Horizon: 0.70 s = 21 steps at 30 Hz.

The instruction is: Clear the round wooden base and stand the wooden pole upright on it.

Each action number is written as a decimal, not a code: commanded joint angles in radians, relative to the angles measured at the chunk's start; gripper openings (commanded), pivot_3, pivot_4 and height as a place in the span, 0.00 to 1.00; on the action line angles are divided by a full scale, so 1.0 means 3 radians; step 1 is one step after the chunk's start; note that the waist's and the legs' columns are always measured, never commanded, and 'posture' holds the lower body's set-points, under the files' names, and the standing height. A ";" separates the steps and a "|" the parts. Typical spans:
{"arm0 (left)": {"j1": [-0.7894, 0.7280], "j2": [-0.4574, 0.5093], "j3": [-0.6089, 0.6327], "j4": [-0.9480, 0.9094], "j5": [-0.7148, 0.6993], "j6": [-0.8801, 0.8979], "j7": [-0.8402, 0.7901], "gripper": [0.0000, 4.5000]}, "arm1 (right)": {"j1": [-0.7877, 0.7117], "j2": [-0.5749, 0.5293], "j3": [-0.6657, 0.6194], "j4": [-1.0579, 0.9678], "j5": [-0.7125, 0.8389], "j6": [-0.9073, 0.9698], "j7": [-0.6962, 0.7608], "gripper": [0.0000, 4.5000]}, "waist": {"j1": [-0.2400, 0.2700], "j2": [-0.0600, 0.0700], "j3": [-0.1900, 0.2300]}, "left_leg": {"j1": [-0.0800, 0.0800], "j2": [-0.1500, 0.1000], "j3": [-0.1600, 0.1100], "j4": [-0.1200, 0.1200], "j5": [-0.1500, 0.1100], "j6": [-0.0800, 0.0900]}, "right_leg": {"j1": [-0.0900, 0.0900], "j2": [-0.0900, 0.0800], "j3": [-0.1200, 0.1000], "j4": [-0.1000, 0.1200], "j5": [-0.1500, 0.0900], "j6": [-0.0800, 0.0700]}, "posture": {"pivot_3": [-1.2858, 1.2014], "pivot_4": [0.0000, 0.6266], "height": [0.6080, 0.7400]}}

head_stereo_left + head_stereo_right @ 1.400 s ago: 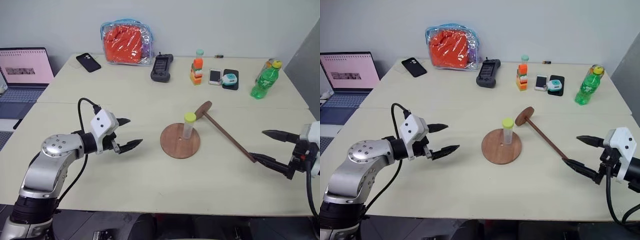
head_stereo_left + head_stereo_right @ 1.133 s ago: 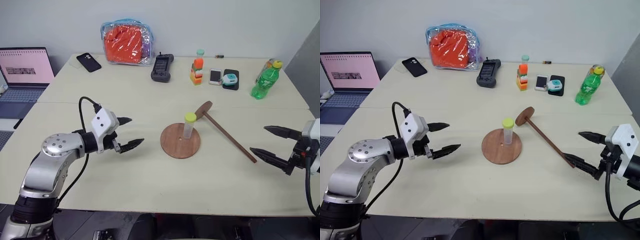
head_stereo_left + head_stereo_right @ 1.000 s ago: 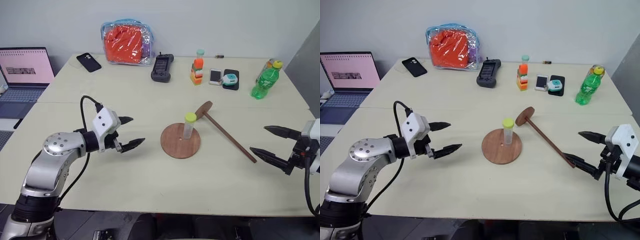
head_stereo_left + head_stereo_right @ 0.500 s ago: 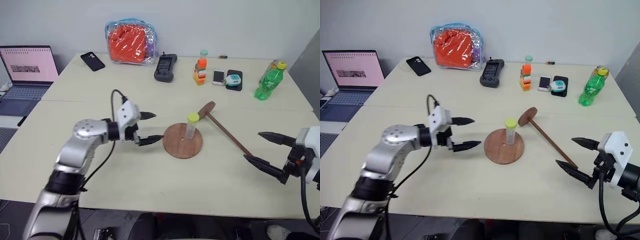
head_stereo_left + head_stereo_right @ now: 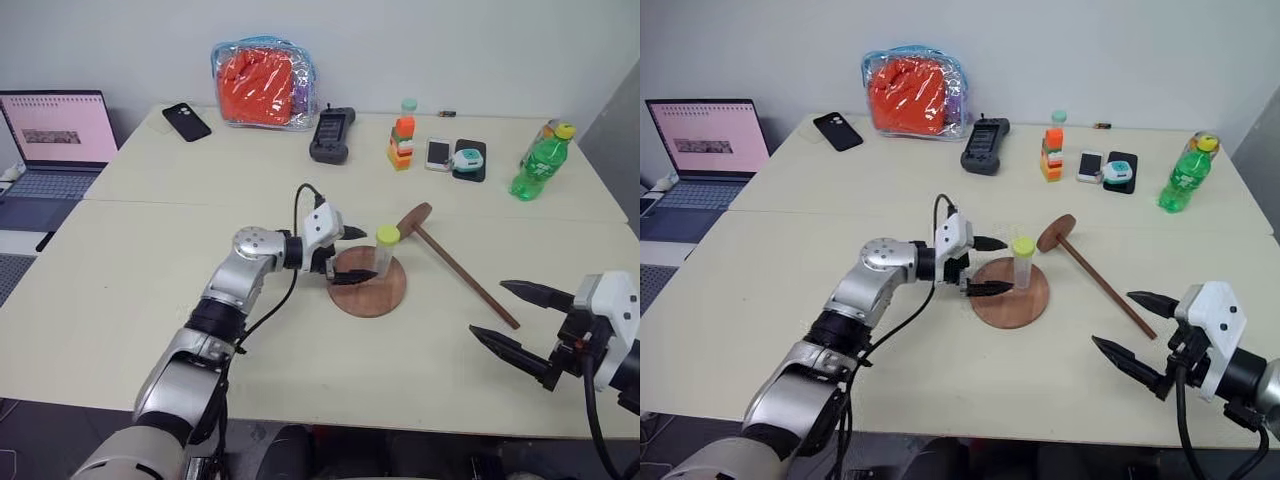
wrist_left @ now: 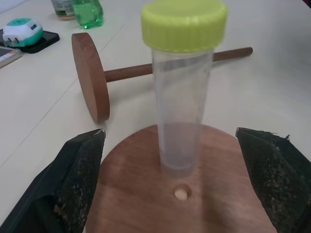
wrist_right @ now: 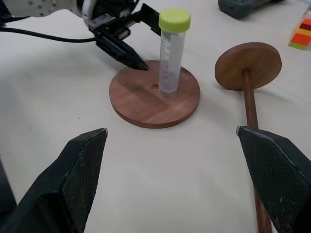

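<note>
Office or lab workroom: pale tables (image 5: 150, 300) pushed together against a plain grey wall (image 5: 450, 50). Open laptop (image 5: 52, 135) on a side desk, phones (image 5: 186, 121), handheld controller (image 5: 329, 135), green soda bottle (image 5: 538, 160), clear pouch (image 5: 265, 85) with orange contents, stacked coloured blocks (image 5: 401, 143).

Blocking the flat reddish-brown wooden disc (image 5: 367, 282): upright clear tube with yellow-green cap (image 5: 384, 252), just beside the centre hole. Open tabletop (image 5: 150, 290) all round; slender dark wooden pole (image 5: 460, 269) lying just beside, unobstructed
</note>
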 commanded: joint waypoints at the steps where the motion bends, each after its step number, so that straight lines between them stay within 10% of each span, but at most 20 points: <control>1: -0.0169 -0.0161 0.0025 0.0228 0.0013 -0.0192 -0.0087 1.00 | 0.0070 0.0041 -0.0137 -0.0125 0.0029 -0.0077 -0.0015 0.99 | 0.0000 0.0000 0.0000 | 0.0000 0.0000 0.0000 0.0000 0.0000 0.0000 | 0.0000 0.0000 0.0001 0.0000 0.0000 0.0000 | 0.52 0.24 1.00; 16: -0.0210 -0.0298 0.0104 0.0429 0.0008 -0.0294 -0.0231 0.32 | 0.0176 0.0110 -0.0115 -0.0090 -0.0040 -0.0239 0.0039 1.00 | -0.0007 -0.0001 0.0000 | 0.0001 0.0000 -0.0002 0.0000 0.0000 0.0000 | 0.0000 0.0000 0.0000 0.0001 0.0000 0.0001 | 0.52 0.24 1.00; 21: -0.0168 -0.0296 0.0198 0.0331 -0.0032 -0.0260 -0.0108 0.27 | 0.0112 0.0069 -0.0077 -0.0063 -0.0024 -0.0240 0.0035 1.00 | -0.0007 0.0000 0.0000 | 0.0001 0.0000 -0.0002 0.0000 0.0000 0.0000 | 0.0000 0.0000 0.0000 0.0001 0.0000 0.0001 | 0.52 0.24 1.00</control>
